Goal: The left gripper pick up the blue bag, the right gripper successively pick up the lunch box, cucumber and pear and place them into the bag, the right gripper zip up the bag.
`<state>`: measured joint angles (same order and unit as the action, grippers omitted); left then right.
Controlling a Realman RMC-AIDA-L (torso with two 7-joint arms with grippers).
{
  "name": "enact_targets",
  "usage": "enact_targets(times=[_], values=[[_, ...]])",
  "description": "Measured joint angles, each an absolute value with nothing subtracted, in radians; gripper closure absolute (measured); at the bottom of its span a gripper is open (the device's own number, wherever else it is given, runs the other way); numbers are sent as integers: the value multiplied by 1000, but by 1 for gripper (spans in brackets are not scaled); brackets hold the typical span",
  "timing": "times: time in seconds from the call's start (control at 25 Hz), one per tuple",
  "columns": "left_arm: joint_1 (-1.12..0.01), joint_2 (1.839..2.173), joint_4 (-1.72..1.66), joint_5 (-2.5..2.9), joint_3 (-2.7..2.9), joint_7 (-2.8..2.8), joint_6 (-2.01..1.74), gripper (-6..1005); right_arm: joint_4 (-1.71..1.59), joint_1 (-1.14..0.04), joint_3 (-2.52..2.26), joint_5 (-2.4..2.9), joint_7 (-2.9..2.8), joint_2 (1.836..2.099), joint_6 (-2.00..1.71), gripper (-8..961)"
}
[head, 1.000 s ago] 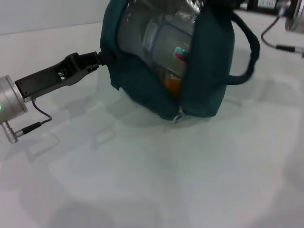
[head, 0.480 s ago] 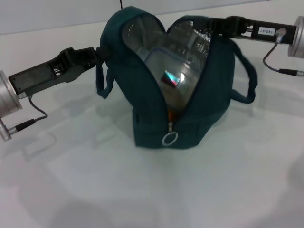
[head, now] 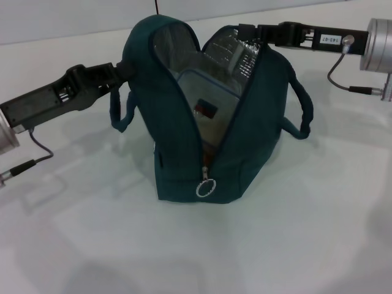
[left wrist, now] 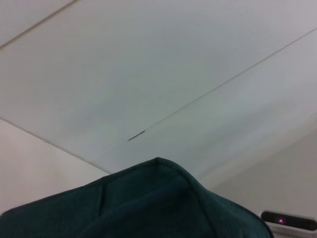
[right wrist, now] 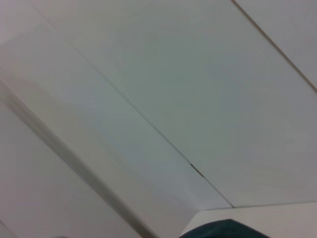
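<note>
1. The blue bag (head: pixel 184 141) stands upright on the white surface (head: pixel 275 245), its zipper line running from the ring pull (head: pixel 206 185) low at the front up toward the far rim; the lunch box (head: pixel 205 104) shows inside the gaping mouth.
2. The right gripper (head: pixel 248 32) sits at the bag's far upper rim, well above the pull (the zip is not yet closed); whether it is clenched on the fabric cannot be told.
3. The left gripper (head: pixel 127 68) meets the bag's left flap, its grasp hidden too.
</note>
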<state>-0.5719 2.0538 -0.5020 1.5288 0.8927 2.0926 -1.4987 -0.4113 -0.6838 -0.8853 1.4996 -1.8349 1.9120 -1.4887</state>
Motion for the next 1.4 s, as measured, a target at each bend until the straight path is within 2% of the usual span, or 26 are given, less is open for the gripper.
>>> enact_targets(times=[0.36, 0.6, 0.84, 0.96, 1.16, 1.4], values=[[-561, 2051, -502, 1532, 893, 2091, -1492, 836, -412, -684, -887, 1500, -1834, 1918, -1486, 883], [-557, 2051, -502, 1533, 893, 2091, -1487, 781, -429, -667, -875, 1491, -1812, 1922, -1472, 860], [-561, 2051, -502, 1534, 893, 2091, -1484, 789, -447, -641, -849, 1487, -1783, 1924, -1465, 838], [-562, 2051, -502, 1534, 893, 2091, -1475, 791, -451, -632, -844, 1487, -1782, 1923, -1463, 618], [-580, 2044, -502, 1571, 907, 2087, -1494, 789, -452, -628, -838, 1487, -1782, 1923, -1452, 378], [-599, 2041, -550, 1652, 913, 2090, -1563, 785, -453, -636, -838, 1491, -1783, 1924, -1449, 300]])
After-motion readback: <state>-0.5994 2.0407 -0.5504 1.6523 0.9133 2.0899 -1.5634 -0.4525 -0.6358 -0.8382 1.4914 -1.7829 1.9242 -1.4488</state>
